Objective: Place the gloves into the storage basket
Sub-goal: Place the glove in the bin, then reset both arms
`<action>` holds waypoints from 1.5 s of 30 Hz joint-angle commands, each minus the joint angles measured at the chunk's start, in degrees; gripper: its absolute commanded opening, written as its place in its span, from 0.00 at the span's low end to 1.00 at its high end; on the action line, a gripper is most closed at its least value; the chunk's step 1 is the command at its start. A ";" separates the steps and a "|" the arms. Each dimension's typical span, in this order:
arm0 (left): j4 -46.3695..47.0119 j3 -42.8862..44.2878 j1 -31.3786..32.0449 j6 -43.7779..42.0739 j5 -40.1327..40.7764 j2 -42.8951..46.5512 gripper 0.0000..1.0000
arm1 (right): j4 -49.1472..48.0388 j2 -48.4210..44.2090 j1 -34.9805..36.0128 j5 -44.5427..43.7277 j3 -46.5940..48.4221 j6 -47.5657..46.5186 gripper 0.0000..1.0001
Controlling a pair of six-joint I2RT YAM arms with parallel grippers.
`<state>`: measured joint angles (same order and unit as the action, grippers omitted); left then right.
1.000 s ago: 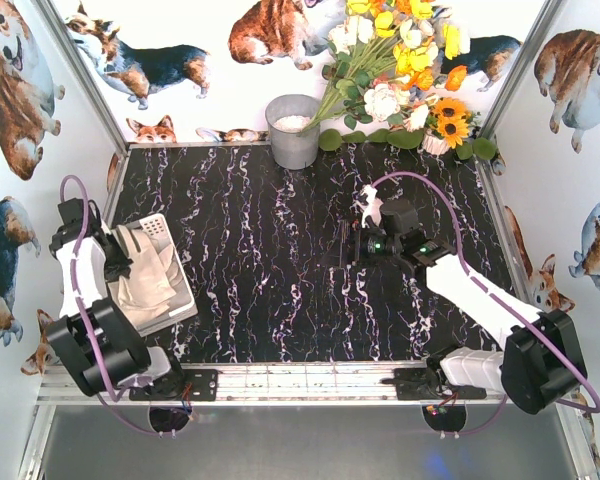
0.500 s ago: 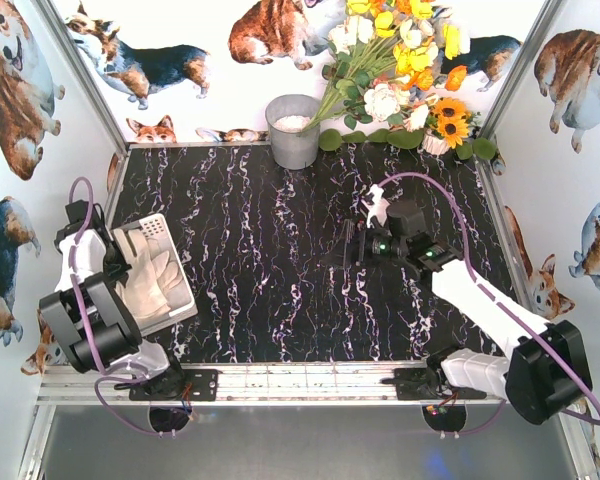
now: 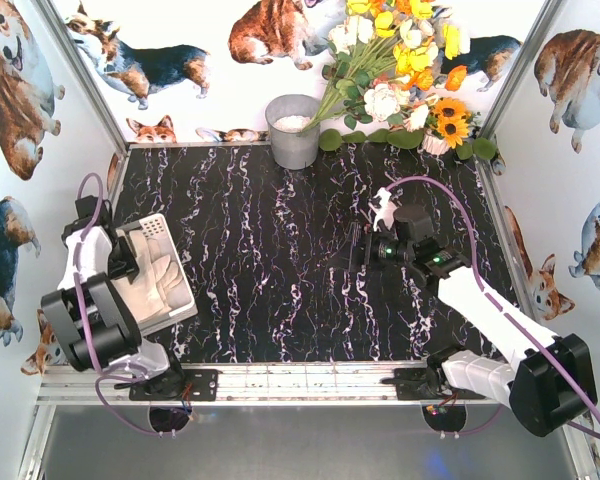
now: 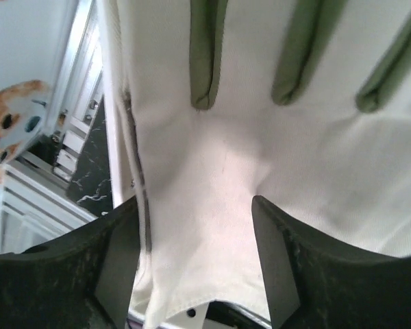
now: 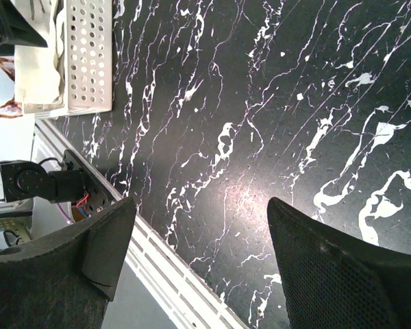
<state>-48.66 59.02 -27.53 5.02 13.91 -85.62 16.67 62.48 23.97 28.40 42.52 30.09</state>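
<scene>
Noted left gripper (image 4: 193, 209) splayed close over gloves (image 4: 274, 137) in storage basket (image 3: 156, 228); right gripper (image 5: 200, 209) splayed, empty. Judged risk: fingertip snagging floppy cloth, dragging it out.

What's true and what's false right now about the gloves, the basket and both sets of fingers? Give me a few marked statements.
1. A glove lies in the basket. True.
2. The right fingers are shut on a glove. False: they are open and empty, over bare table.
3. The left fingers are open, with glove fabric showing between them. True.
4. The basket stands right beside the bucket. False: the basket is at the table's left edge near the left arm, and the bucket is at the far edge.
</scene>
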 commanded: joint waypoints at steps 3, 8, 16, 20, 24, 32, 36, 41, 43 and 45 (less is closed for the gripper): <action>0.39 0.27 3.71 0.04 9.64 7.67 0.64 | 1.11 -2.13 -0.32 -0.20 1.70 -1.02 0.79; 1.90 0.17 7.11 -0.28 12.21 11.24 0.66 | 3.66 -2.78 -0.41 -1.47 2.53 -2.21 0.79; 10.39 1.15 6.55 -0.91 6.77 4.79 0.46 | 4.02 -2.31 -0.43 -1.23 4.06 -1.08 0.79; 14.44 3.57 5.74 -0.72 4.77 -1.18 0.41 | 3.99 -2.20 -0.49 -1.24 4.23 -0.26 0.78; 16.85 4.93 5.33 -0.47 3.97 -6.33 0.38 | 4.04 -1.78 -0.45 -0.60 4.21 0.26 0.78; 20.84 -0.62 4.20 -0.42 0.21 -12.08 0.42 | 4.64 -1.75 -0.47 -1.49 4.05 1.03 0.78; 21.43 -0.93 4.21 -0.10 -3.11 -9.83 0.47 | 6.41 -1.71 -0.45 -2.26 4.53 0.07 0.78; 23.27 -0.71 4.32 0.23 -11.80 -1.33 0.63 | 10.82 -3.47 -0.57 -7.03 6.36 -2.45 0.79; 23.37 -0.13 4.68 0.06 -14.60 2.10 0.69 | 12.44 -4.87 -0.94 -10.25 7.20 -3.22 0.79; 23.35 1.19 5.41 -0.69 -16.84 4.99 0.75 | 12.63 -6.15 -2.41 -11.64 7.37 -4.04 0.82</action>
<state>-27.97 58.52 -23.18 4.47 5.63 -86.21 28.51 60.23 23.44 22.06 46.11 28.64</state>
